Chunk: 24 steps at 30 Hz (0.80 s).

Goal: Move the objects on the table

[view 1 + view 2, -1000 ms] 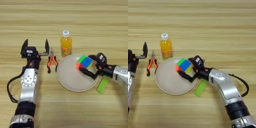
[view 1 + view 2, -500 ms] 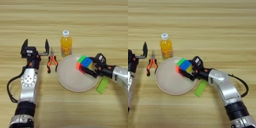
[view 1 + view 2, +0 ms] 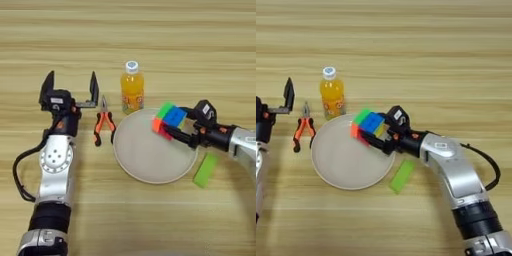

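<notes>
My right gripper [image 3: 175, 125] is shut on the multicoloured puzzle cube [image 3: 167, 119], holding it over the right part of a cream plate [image 3: 135, 160]. In the right eye view the cube [image 3: 368, 125] hangs just above the plate's [image 3: 336, 165] upper right rim. The orange-juice bottle [image 3: 132, 93] with its white cap stands upright just behind the plate. My left gripper [image 3: 70, 87] is open at the left, fingers pointing up, holding nothing.
Orange-handled pliers [image 3: 102, 125] lie between my left gripper and the plate. A green flat block [image 3: 205, 170] lies on the table [image 3: 150, 40] right of the plate, below my right forearm.
My right gripper has lifted the cube a little, still over the plate. The left arm has moved up a little.
</notes>
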Tool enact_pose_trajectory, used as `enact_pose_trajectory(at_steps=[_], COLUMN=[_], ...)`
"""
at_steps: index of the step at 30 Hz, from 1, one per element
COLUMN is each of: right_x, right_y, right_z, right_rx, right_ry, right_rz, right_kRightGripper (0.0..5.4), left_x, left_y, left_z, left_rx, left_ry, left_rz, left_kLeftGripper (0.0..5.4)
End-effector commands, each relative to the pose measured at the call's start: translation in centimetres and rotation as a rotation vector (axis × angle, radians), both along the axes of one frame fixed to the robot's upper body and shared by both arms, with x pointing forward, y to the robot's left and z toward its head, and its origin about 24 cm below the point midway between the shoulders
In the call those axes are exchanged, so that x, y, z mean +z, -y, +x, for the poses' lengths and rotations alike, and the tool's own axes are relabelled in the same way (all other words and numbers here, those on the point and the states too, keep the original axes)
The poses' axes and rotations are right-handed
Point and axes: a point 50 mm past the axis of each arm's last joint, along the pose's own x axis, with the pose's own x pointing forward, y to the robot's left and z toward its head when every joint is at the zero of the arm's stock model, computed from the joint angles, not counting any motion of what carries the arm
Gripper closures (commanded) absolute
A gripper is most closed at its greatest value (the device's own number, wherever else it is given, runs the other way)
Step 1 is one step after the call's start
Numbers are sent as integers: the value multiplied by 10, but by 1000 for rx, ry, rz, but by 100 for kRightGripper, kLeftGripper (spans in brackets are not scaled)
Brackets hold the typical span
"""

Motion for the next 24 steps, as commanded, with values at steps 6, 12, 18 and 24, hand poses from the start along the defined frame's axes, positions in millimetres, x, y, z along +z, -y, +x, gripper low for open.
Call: enact_pose_trajectory(at_steps=[6, 12, 18, 24], right_x=[44, 68, 86, 94], right_y=[14, 31, 45, 49], right_z=[9, 11, 10, 3], right_rx=[38, 103, 175, 286], right_ry=[114, 170, 208, 232], right_rz=[26, 21, 5, -38], right_kRightGripper=[208, 208, 208, 208], left_x=[40, 50, 51, 45], left_y=[9, 26, 43, 63], left_z=[-6, -12, -22, -32], left_rx=[-215, -519, -780, -982], left_ry=[158, 120, 59, 0], left_rz=[77, 101, 140, 203], left_kLeftGripper=[0, 0, 0, 0])
